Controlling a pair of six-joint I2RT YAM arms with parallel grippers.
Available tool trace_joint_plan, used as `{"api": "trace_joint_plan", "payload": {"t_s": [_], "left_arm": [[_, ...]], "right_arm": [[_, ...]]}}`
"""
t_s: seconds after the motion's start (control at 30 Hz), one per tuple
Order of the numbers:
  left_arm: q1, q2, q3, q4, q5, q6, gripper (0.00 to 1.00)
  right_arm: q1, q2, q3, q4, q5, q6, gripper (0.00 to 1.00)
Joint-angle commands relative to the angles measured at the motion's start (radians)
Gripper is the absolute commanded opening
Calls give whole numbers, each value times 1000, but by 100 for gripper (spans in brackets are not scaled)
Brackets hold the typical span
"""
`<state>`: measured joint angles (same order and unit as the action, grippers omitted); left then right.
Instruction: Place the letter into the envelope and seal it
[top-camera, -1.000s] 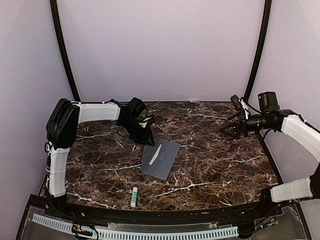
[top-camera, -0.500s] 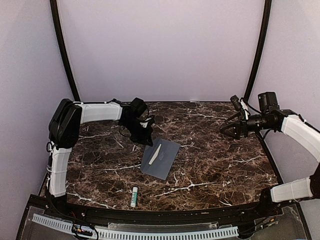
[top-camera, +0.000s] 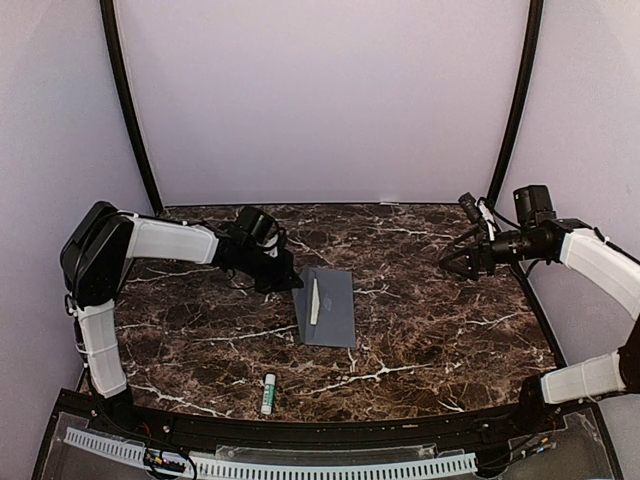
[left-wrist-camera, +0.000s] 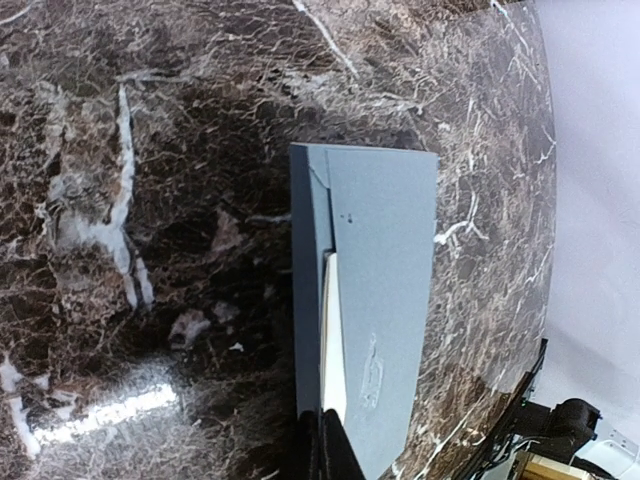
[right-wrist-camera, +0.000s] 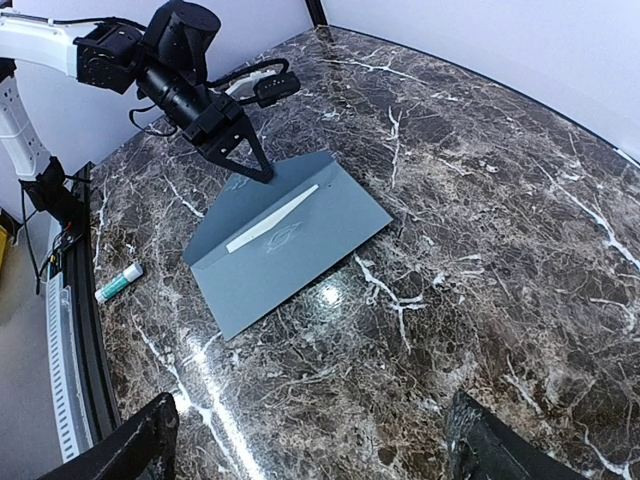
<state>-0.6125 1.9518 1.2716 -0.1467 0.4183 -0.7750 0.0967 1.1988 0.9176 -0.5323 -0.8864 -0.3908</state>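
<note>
— Where is the letter (top-camera: 315, 300)?
— Almost all of it is tucked inside the envelope (top-camera: 335, 318). Only a narrow cream sliver shows, running along the slit in the envelope's upper face, just beside the small pale emblem.
— And the envelope itself?
— It lies flat on the marble desk (top-camera: 450, 340), about mid-desk and a little left of centre. I cannot tell if the flap is stuck down.
— What is the left claw (top-camera: 292, 285) doing?
— Its fingers are pressed fully together, with the tips down on the envelope's far left corner. From the left wrist view they sit right over the edge where the cream sliver ends. Whether any paper is pinched between them, I cannot tell.
— The right claw (top-camera: 455, 262)?
— It is spread wide and holds nothing. It hangs above the far right of the desk, well apart from the envelope.
— Anything else on the desk?
— A white and green stick (top-camera: 268, 393) lies near the front edge, apart from the envelope.
</note>
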Motion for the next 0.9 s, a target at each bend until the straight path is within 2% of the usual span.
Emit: {"api": "trace_joint_plan", "payload": {"t_s": [0.0,0.2,0.37,0.57,0.7,0.87], "left_arm": [[-1,-49,-49,142,-4,-122,0],[-1,-31,-102,203,-14,-158,0],[2,-11,-81,177,-22,-136,0],[3,-23,-6,5,-70,-48,27],[3,-65,32,-108,-122,30,33],[-13,-144,37,-239,-162,116,36]], "right_arm": [[0,6,16,-2,-20,-14,89],[2,7,17,-4,-20,-16,89],[3,7,16,-5,-22,-16,89],[5,6,15,-7,-22,-18,89],[5,7,15,-8,-20,-20,89],[13,26,23,-22,-18,-33,88]]}}
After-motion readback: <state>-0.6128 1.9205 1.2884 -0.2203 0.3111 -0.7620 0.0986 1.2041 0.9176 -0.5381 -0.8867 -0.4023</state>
